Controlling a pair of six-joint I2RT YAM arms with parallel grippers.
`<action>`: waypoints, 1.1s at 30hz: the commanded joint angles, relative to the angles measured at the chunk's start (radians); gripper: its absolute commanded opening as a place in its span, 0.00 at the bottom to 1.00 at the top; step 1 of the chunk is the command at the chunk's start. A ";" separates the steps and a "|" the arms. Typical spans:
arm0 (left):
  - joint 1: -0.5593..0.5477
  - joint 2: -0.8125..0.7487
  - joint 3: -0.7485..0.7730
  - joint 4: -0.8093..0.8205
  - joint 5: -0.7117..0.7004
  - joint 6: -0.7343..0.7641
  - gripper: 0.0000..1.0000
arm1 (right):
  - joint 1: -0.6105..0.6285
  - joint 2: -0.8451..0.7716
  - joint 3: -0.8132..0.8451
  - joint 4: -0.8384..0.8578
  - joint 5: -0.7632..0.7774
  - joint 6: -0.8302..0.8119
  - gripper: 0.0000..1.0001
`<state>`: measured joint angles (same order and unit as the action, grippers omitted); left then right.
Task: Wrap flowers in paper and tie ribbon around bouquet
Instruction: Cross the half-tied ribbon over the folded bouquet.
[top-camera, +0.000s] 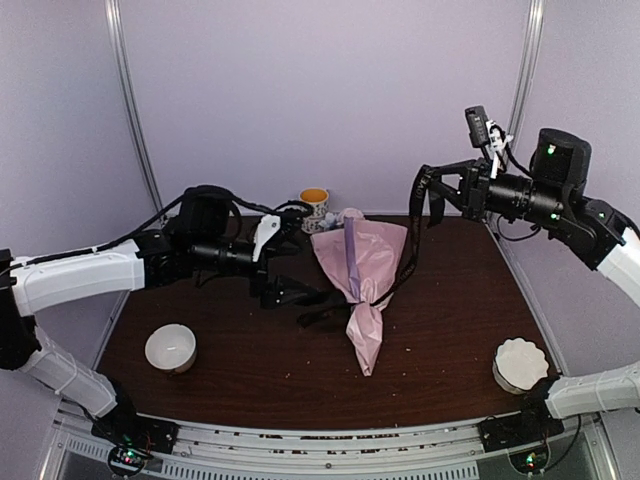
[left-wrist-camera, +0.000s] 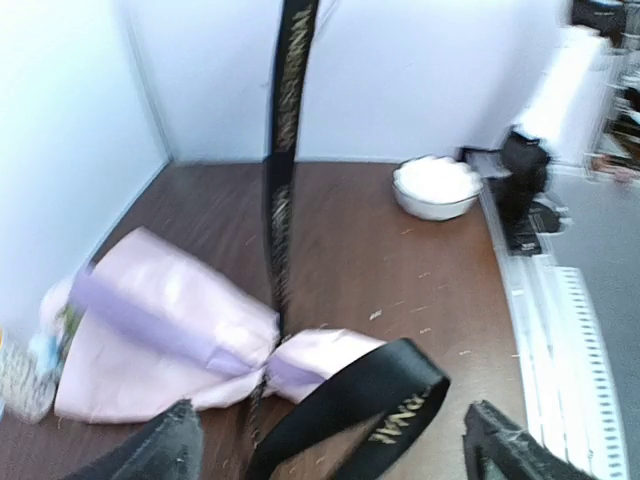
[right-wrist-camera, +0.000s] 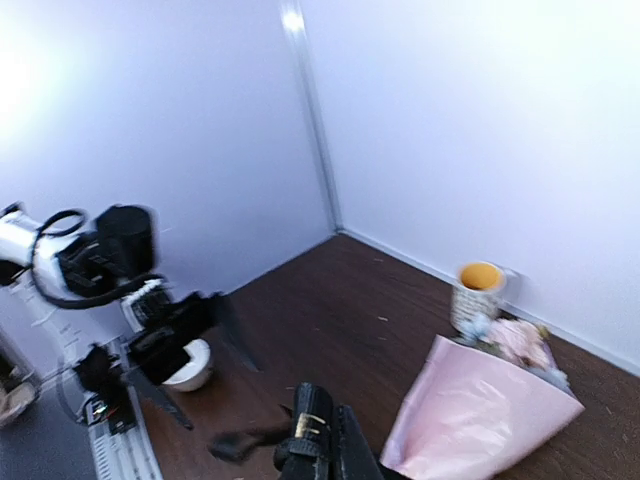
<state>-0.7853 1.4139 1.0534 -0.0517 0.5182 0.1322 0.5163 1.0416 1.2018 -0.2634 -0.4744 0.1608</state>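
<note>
Wrapping looks done from here. The bouquet (top-camera: 362, 270) lies at the middle of the worktop (top-camera: 250, 360), with the flowers (top-camera: 340, 220) peeking out at the wide end toward 12 o'clock, just beside the mug (top-camera: 314, 205). The tip of the cone points to 6. The paper (top-camera: 385, 250) is closed round the stems, pink face out, with a lilac strip running down it.

So I'm on the tie. The ribbon (top-camera: 408, 245) pinches the cone at its waist. One length climbs away toward 2 o'clock to my right tool (top-camera: 432, 192), which hangs well above the worktop with its fingers together, clamped on that length. The other tail curls loose at 9 o'clock of the waist.

My left tool (top-camera: 296, 290) hangs above the worktop at that 9 o'clock side. On its wrist view both fingers stand wide apart, holding nothing, and the loose tail arches between them. I can't tell whether a knot has formed at the waist; the ribbon blurs there.

Next, I reckon the left tool has to close on that tail and draw toward 9 while the right keeps tension toward 2. The pull needs to be gentle and even, as I judge the cone is light and would slide or crumple. The two white bowls at 7 (top-camera: 170, 347) and 5 (top-camera: 520, 365) sit well apart from it.
</note>
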 joint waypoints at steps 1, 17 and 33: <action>0.003 -0.057 0.036 -0.034 0.208 0.246 0.98 | 0.176 0.011 0.111 -0.055 -0.082 -0.126 0.00; -0.092 0.334 0.580 0.003 0.298 0.142 0.41 | 0.334 0.160 0.320 -0.080 -0.068 -0.161 0.00; -0.046 0.382 0.565 0.147 0.114 -0.046 0.00 | 0.329 0.106 0.134 -0.230 0.351 -0.154 0.47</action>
<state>-0.8764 1.7767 1.6024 -0.0059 0.8177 0.2012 0.8425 1.1950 1.4425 -0.4252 -0.3580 -0.0021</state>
